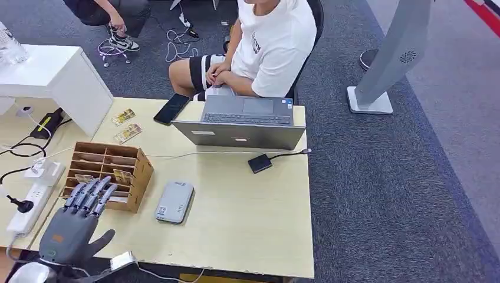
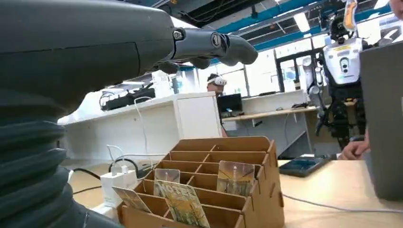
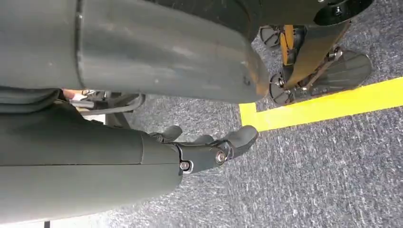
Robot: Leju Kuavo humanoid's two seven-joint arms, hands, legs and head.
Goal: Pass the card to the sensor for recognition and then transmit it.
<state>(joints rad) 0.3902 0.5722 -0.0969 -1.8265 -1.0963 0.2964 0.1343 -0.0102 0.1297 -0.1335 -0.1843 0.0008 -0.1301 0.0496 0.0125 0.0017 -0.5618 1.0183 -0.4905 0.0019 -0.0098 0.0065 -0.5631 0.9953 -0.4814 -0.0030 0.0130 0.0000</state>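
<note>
A wooden card rack (image 1: 109,174) stands at the table's left front with several cards upright in its slots. My left hand (image 1: 79,221) hovers just in front of it, fingers stretched toward the rack, thumb apart, holding nothing. In the left wrist view the fingers (image 2: 214,45) reach above the rack (image 2: 266,190), where a yellow-green card (image 2: 183,204) and another card (image 2: 235,177) stand. A flat grey sensor box (image 1: 175,201) lies to the right of the rack. My right hand (image 3: 209,147) hangs over the carpet, its fingers loose and empty.
A person sits behind an open laptop (image 1: 244,121) at the far edge. A black phone (image 1: 171,108), two loose cards (image 1: 126,125) and a small black box (image 1: 260,163) on a cable lie nearby. A white power strip (image 1: 32,200) and cables lie left.
</note>
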